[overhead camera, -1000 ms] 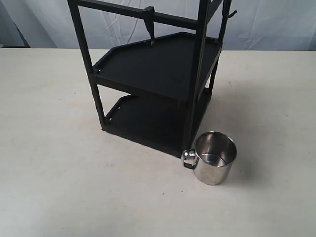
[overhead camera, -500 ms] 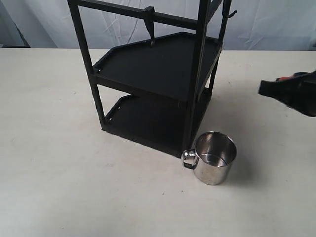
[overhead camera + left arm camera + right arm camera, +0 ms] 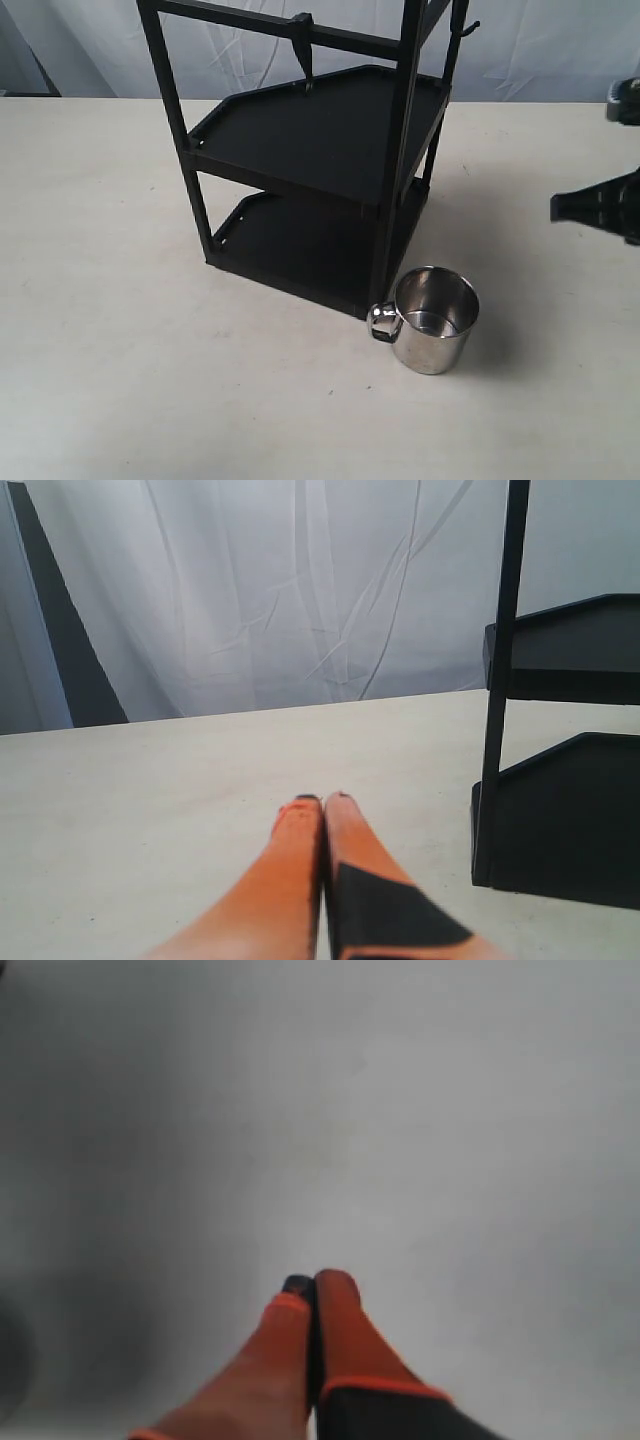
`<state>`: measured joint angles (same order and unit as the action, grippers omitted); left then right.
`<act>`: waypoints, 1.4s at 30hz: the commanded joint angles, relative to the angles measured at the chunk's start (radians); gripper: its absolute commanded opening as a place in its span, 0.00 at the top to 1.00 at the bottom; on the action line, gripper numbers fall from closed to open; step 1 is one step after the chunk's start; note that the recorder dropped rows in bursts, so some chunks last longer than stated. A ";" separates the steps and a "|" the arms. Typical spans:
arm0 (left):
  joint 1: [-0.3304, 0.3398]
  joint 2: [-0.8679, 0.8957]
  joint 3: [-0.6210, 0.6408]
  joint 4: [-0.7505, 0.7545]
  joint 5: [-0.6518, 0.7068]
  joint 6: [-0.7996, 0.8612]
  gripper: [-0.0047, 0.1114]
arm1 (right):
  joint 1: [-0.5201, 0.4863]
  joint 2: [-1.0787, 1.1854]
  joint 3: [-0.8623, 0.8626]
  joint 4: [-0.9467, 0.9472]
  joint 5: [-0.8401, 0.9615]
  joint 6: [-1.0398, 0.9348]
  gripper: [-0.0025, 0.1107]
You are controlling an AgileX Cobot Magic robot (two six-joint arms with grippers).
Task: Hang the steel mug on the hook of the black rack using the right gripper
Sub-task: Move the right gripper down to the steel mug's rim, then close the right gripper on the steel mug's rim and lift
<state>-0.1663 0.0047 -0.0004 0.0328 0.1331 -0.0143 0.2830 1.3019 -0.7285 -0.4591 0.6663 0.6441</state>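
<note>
The steel mug [image 3: 435,318] stands upright on the table just in front of the black rack's [image 3: 320,150] near right corner, its looped handle pointing left toward the rack. The hook [image 3: 303,50] hangs from the rack's top bar, a tapered prong under a blocky clamp. My right gripper [image 3: 560,207] shows at the right edge of the exterior view, above and to the right of the mug, well apart from it. In its wrist view the right gripper [image 3: 313,1285] is shut with nothing in it over the blurred table. My left gripper [image 3: 322,800] is shut and empty, well above the table beside the rack [image 3: 560,770].
A thin curled wire hook [image 3: 467,28] hangs at the rack's far right post. The pale table [image 3: 120,330] spreads wide to the left and in front of the rack. White cloth [image 3: 300,590] covers the back.
My right gripper came in from the right edge, reached further left half a second ago, and now sits back nearer the edge and a little lower. The mug has not moved.
</note>
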 commanded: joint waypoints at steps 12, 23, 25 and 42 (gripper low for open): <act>-0.005 -0.005 0.000 -0.001 -0.005 -0.002 0.95 | -0.002 0.012 -0.053 0.789 0.037 -0.801 0.98; -0.005 -0.005 0.000 -0.001 -0.005 -0.002 0.95 | -0.002 0.156 -0.053 0.848 0.038 -0.827 0.41; -0.005 -0.005 0.000 -0.001 -0.005 -0.002 0.95 | -0.002 0.184 -0.053 0.854 0.028 -0.827 0.46; -0.005 -0.005 0.000 -0.001 -0.005 -0.002 0.95 | -0.002 0.400 -0.053 0.932 0.012 -0.831 0.98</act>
<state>-0.1663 0.0047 -0.0004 0.0328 0.1331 -0.0143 0.2830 1.6982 -0.7784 0.4587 0.6575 -0.1768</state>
